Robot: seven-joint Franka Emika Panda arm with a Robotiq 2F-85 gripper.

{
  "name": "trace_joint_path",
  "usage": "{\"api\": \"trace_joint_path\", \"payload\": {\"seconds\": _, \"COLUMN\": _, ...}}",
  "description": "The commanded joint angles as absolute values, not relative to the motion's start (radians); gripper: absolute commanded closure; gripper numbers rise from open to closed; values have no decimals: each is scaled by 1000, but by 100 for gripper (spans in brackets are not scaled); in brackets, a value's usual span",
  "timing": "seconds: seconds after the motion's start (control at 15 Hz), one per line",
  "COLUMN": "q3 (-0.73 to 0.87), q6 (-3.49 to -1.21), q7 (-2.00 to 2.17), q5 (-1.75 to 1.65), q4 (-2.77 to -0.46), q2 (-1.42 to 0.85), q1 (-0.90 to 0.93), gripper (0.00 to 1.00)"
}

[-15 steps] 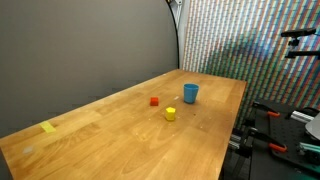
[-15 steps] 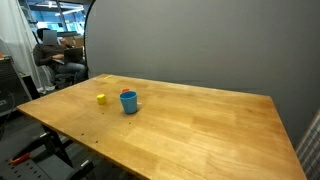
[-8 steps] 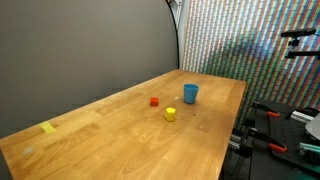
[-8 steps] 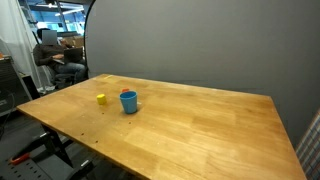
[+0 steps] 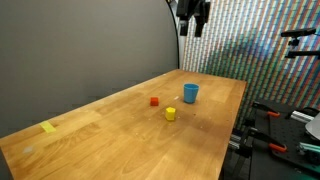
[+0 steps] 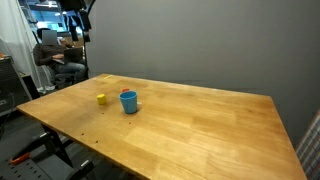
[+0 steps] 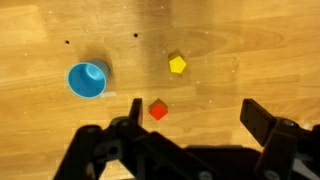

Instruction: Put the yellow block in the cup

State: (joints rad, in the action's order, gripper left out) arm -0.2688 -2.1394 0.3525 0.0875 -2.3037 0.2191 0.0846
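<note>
The yellow block [image 5: 170,114] sits on the wooden table, a short way from the light-blue cup [image 5: 190,93], which stands upright. Both also show in an exterior view, the block [image 6: 101,98] beside the cup [image 6: 128,102]. My gripper [image 5: 192,15] hangs high above the part of the table where the blocks and the cup are, at the top of both exterior views [image 6: 75,15]. In the wrist view the gripper [image 7: 198,122] is open and empty. Far below it lie the yellow block [image 7: 177,65] and the cup [image 7: 87,80], whose inside looks empty.
A small red block [image 5: 154,101] lies near the cup, and also shows in the wrist view [image 7: 158,110]. A flat yellow tape piece [image 5: 48,127] lies toward the table's near end. Stands and equipment [image 5: 285,125] are beside the table. A person sits in a chair behind.
The gripper has come into view at the top of both exterior views; it was not visible before. The blocks and the cup have not moved.
</note>
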Motion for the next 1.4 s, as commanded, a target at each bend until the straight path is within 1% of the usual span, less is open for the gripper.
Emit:
{"api": "trace_joint_path", "payload": {"seconds": 0.0, "q3": -286, "q6": -2319, "q7": 550, "q5": -44, "q4": -2236, "q2": -12, "q1": 92, "gripper": 0}}
{"api": "trace_joint_path", "payload": {"seconds": 0.27, "q3": -221, "q6": -2368, "q7": 746, "q5": -228, "q4": -2182, "q2": -214, "q1": 154, "gripper": 0}}
{"api": "trace_joint_path", "payload": {"seconds": 0.6, "q3": -155, "q6": -2345, "q7": 765, "q5": -181, "q4": -2118, "q2": -384, "q1": 239, "gripper": 0}}
{"api": "trace_joint_path", "payload": {"seconds": 0.87, "q3": -155, "q6": -2362, "q7": 740, "q5": -113, "q4": -2101, "q2": -451, "q1": 281, "gripper": 0}}
{"api": "trace_joint_path", "payload": {"seconds": 1.33, "q3": -91, "q6": -2400, "q7": 768, "q5": -173, "q4": -2086, "q2": -512, "q1": 364, "gripper": 0}}
